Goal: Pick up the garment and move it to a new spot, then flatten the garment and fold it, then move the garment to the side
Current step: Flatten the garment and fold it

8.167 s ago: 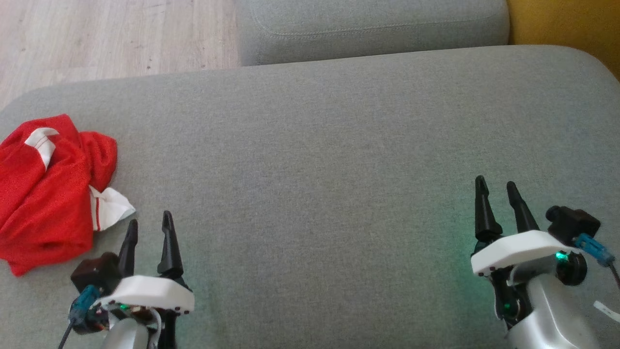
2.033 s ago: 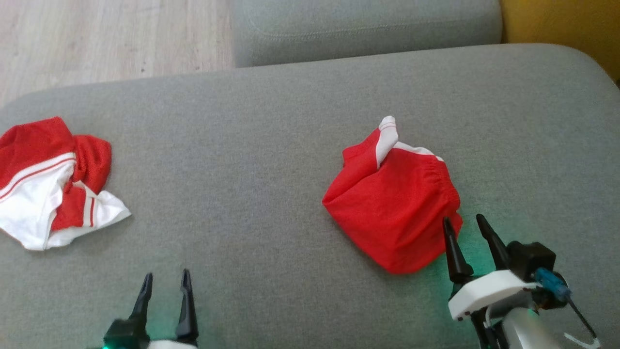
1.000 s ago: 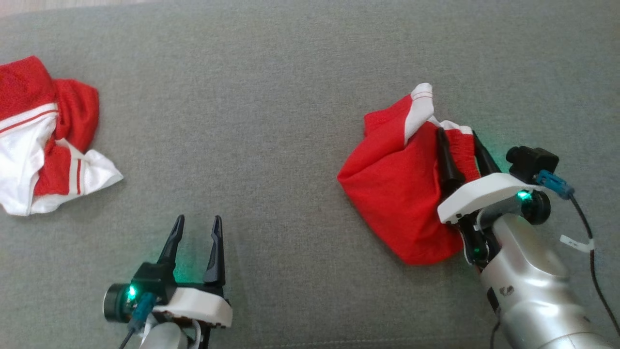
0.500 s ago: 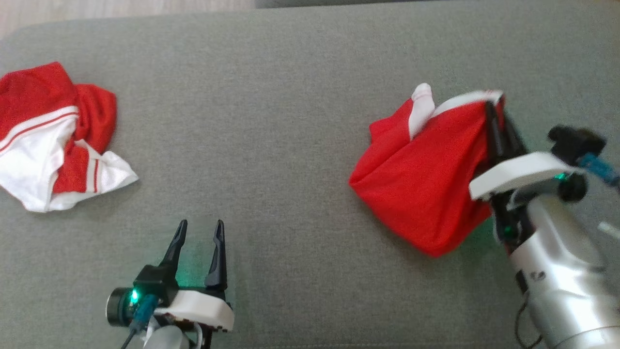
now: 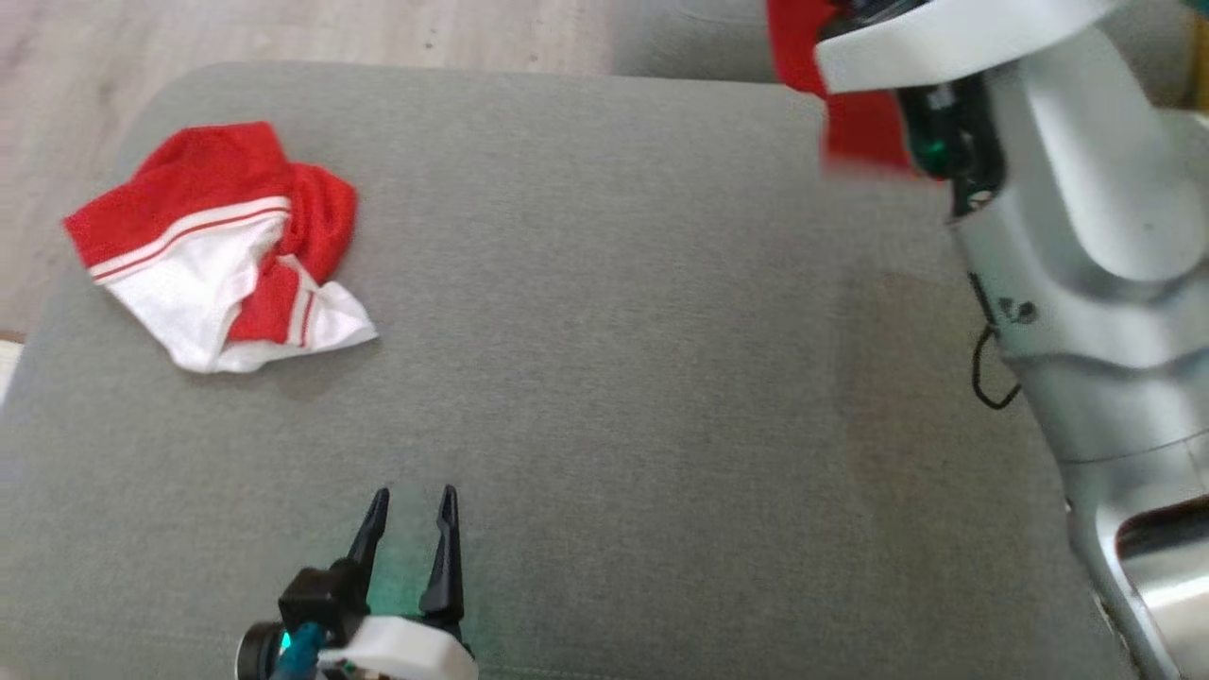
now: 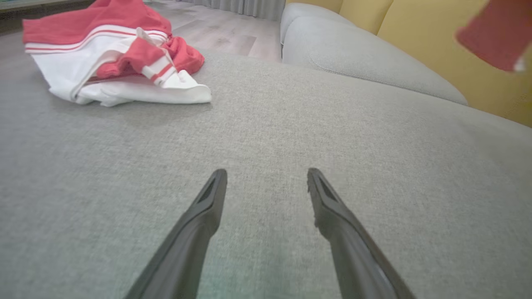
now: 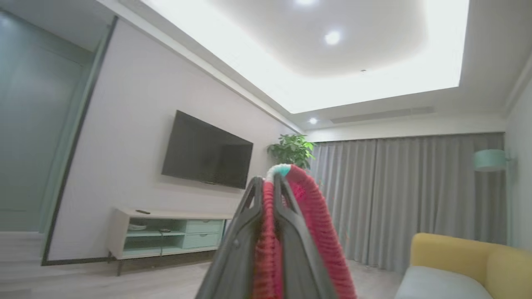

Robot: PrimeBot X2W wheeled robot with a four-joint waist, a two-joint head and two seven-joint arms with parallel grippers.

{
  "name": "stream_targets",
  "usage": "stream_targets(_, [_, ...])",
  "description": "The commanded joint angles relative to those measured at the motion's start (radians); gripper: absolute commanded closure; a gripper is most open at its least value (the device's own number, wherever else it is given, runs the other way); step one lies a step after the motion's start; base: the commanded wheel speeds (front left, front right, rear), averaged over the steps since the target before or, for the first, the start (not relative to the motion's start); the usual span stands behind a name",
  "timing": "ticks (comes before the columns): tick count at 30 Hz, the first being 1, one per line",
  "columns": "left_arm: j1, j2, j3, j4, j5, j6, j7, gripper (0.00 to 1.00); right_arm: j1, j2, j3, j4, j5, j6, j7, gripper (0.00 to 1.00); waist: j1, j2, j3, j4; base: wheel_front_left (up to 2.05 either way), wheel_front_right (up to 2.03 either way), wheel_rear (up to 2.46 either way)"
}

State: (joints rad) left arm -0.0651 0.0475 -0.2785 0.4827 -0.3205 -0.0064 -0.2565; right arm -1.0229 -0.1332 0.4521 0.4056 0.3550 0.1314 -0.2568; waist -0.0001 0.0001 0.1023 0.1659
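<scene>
Nothing legible anywhere; the small dark mark [image 5: 1013, 308] on the right arm [image 5: 1086, 217] is too blurred to read.

left hand [image 6: 267, 179] spread over grey cushion [image 6: 266, 120]

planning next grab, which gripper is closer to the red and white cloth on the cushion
Left. The left gripper is low near the cloth; the right gripper is raised far across, gripping a red garment.

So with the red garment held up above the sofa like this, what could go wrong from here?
1. The right gripper pinches only a gathered edge of the garment, so it could slip out mid-carry.
2. It hangs from that one pinch, so it may land crumpled and need much flattening.
3. The left gripper is open, low over the cushion, and likely too far away to catch it.
</scene>
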Motion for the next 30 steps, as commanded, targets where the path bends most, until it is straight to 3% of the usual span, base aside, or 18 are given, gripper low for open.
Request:
stream_targets(1, [-0.011,0.003,0.025,-0.023,-0.005,0.007,-0.005,0.0,-0.006,0.025,0.021,-0.019,0.015,-0.001,-0.005,1.0,0.0001,-0.0001,-0.014,0.018,0.0,0.0,0.0])
stream_targets(4, [0.002,0.003,0.037,-0.024,-0.003,0.013,-0.005,0.0,0.027,0.009,0.09,-0.012,0.041,-0.001,-0.005,1.0,0.0001,-0.0001,-0.009,0.013,0.0,0.0,0.0])
stream_targets(10, [0.009,0.003,0.062,-0.02,0.008,0.013,-0.005,0.0,0.225,-0.096,0.171,-0.01,0.079,-0.001,-0.005,1.0,0.0001,-0.0001,0.012,-0.036,0.0,0.0,0.0])
stream_targets(14, [0.001,0.003,0.072,-0.024,0.019,0.011,-0.005,0.0,0.45,-0.194,0.13,0.027,0.113,-0.001,-0.005,1.0,0.0001,-0.0001,0.029,-0.09,0.0,0.0,0.0])
stream_targets(18, [-0.02,0.003,0.083,-0.03,0.03,0.006,-0.005,0.0,0.621,-0.241,0.026,0.065,0.131,-0.001,-0.005,1.0,0.0001,-0.0001,0.039,-0.144,0.0,0.0,0.0])
stream_targets(20, [-0.035,0.003,0.086,-0.03,0.038,0.002,-0.005,0.0,0.669,-0.242,-0.025,0.084,0.135,-0.001,-0.005,0.12,0.0001,-0.0001,0.043,-0.166,0.0,0.0,0.0])
stream_targets(21, [-0.041,0.003,0.088,-0.031,0.04,0.002,-0.005,0.0,0.684,-0.239,-0.05,0.095,0.132,-0.001,-0.005,0.0,0.0001,-0.0001,0.043,-0.174,0.0,0.0,0.0])
stream_targets(26, [-0.069,0.003,0.116,-0.038,0.047,0.014,-0.005,0.0,0.714,-0.192,-0.172,0.103,0.059,-0.001,-0.005,0.0,0.0001,-0.0001,0.042,-0.207,0.0,0.0,0.0])
stream_targets(30, [-0.077,0.003,0.146,-0.054,0.072,0.024,-0.005,0.0,0.733,-0.114,-0.284,0.045,-0.063,-0.001,-0.005,0.0,0.0001,-0.0001,0.035,-0.211,0.0,0.0,0.0])
